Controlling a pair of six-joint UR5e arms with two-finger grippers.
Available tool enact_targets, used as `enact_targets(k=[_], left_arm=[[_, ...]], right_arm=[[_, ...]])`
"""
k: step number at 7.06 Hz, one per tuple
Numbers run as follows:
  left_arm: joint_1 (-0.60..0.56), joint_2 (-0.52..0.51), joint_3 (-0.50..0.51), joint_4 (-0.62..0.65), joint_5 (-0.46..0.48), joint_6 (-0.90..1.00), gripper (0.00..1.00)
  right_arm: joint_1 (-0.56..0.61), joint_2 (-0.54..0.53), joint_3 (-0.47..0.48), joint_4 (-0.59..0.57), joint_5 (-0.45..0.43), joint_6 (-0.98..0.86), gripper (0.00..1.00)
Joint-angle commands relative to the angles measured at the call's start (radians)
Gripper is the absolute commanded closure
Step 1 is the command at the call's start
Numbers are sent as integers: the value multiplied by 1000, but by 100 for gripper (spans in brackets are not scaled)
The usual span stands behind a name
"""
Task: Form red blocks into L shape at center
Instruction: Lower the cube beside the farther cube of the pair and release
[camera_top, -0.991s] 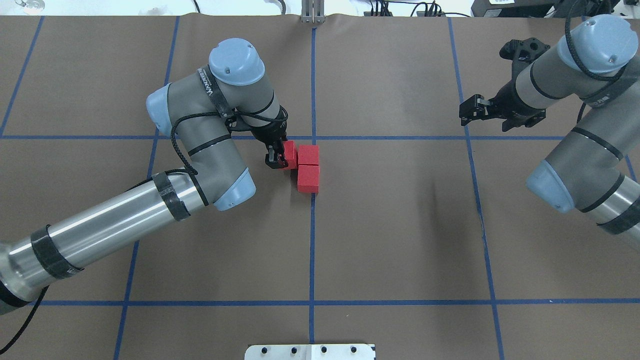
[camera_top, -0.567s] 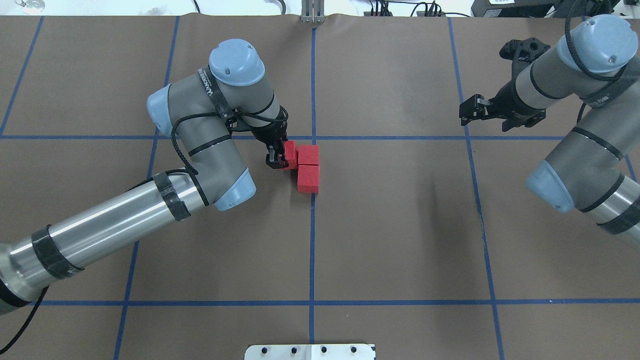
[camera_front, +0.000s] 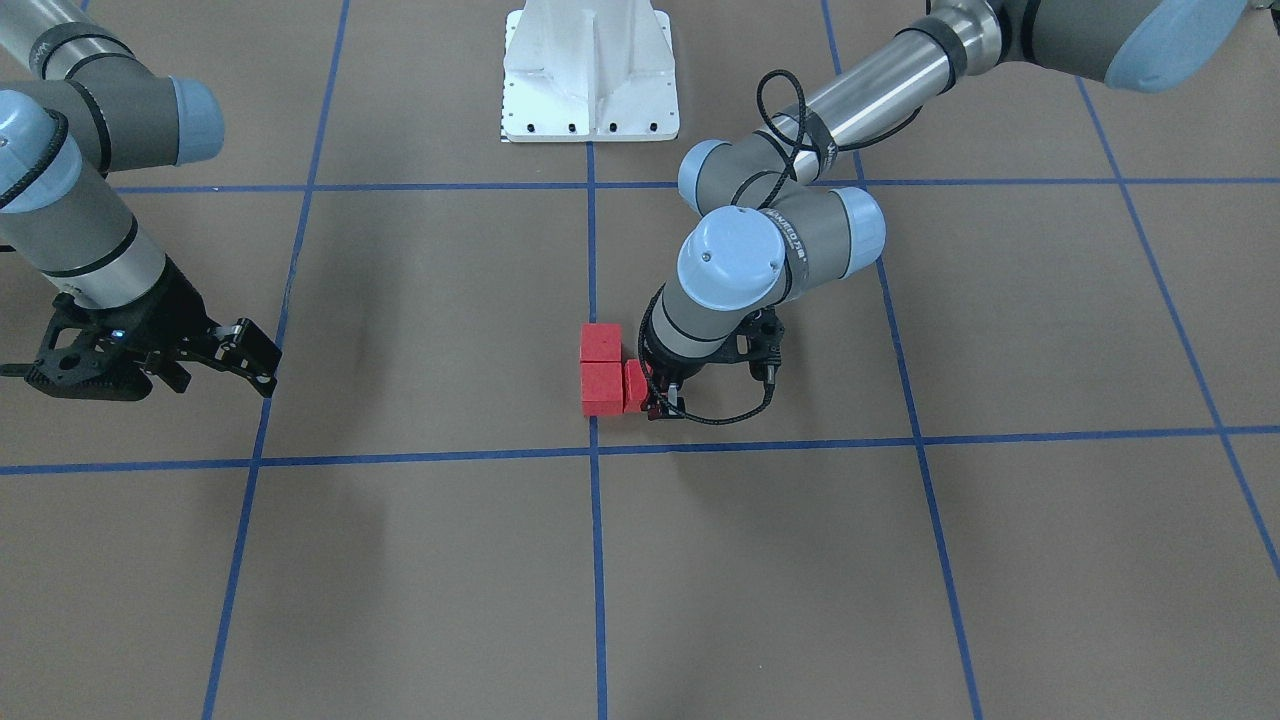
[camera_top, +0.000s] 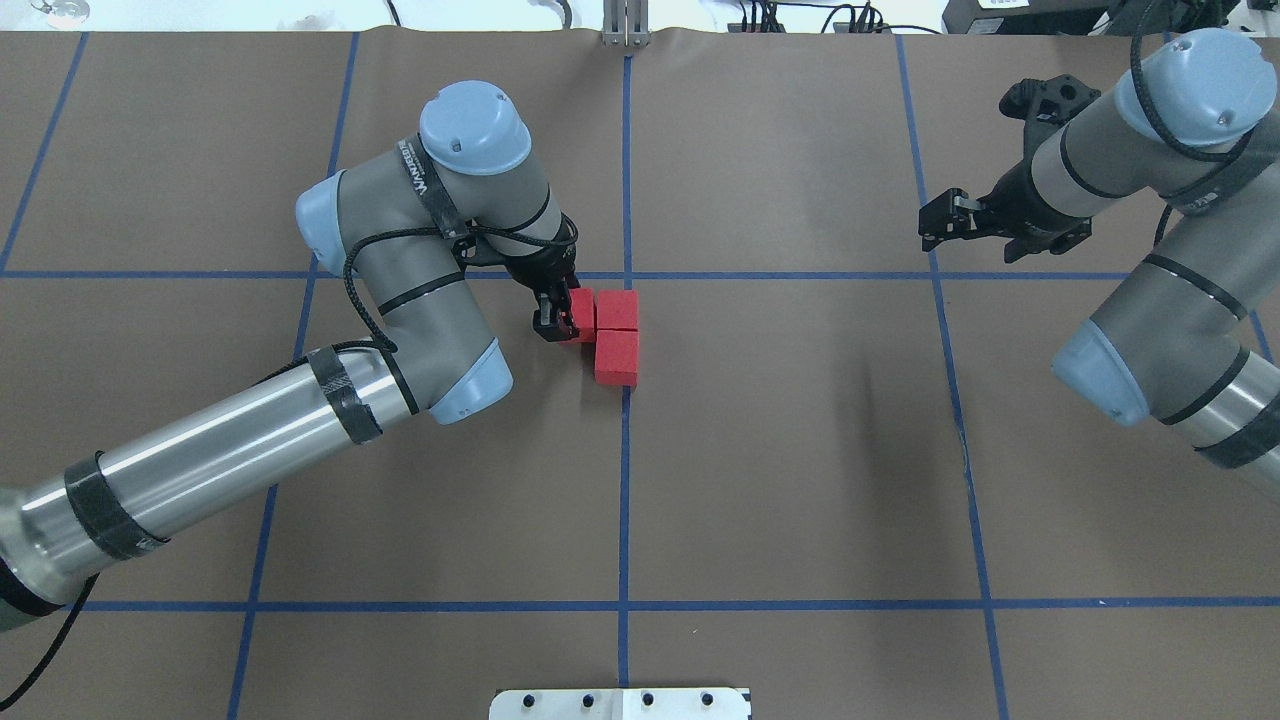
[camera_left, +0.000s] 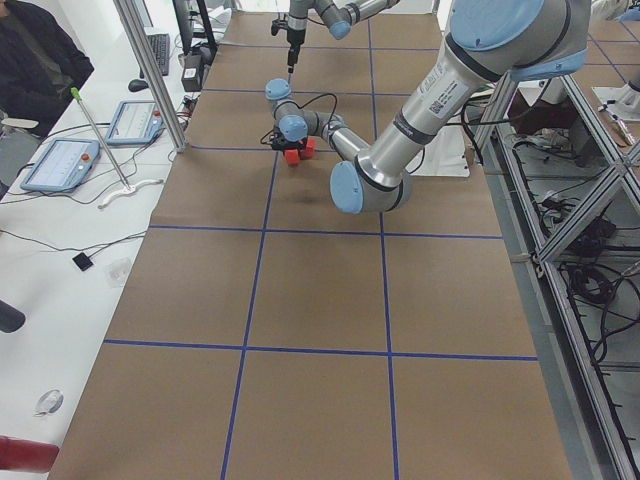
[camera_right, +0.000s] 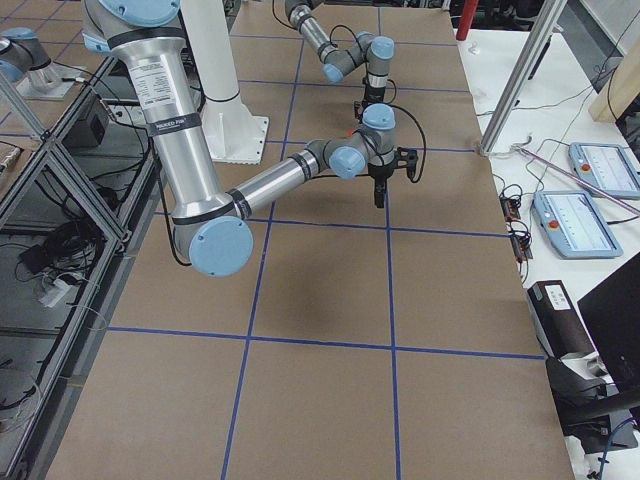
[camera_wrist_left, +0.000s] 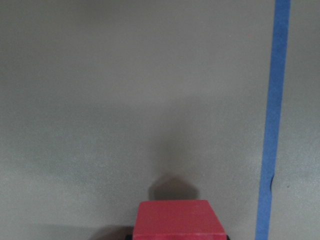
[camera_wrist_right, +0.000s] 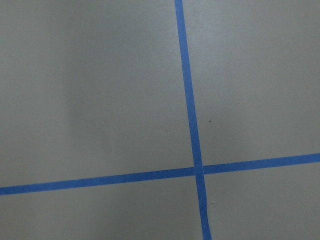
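Clamping 3rd red block, L hand holds it mid-frame, just beside other two; R hand gap unclear.

We view the desk from behind, across and both ends, all sharing the red blocks. Wrist cameras sit close.

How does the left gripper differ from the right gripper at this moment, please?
The left gripper's jaws are shut on a red block; the right gripper holds nothing. The left gripper sits low by the middle tape line; the right gripper hangs far off to the side. Both are black.
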Motion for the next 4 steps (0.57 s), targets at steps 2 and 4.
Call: enact_targets(k=[2, 4], left_arm=[[6, 0, 4, -17, 0, -24, 0], [3, 0, -5, -17, -8, -15, 0]], right_arm=[[1, 0, 3, 0, 0, 0, 0], [1, 0, 6, 0, 0, 0, 0]])
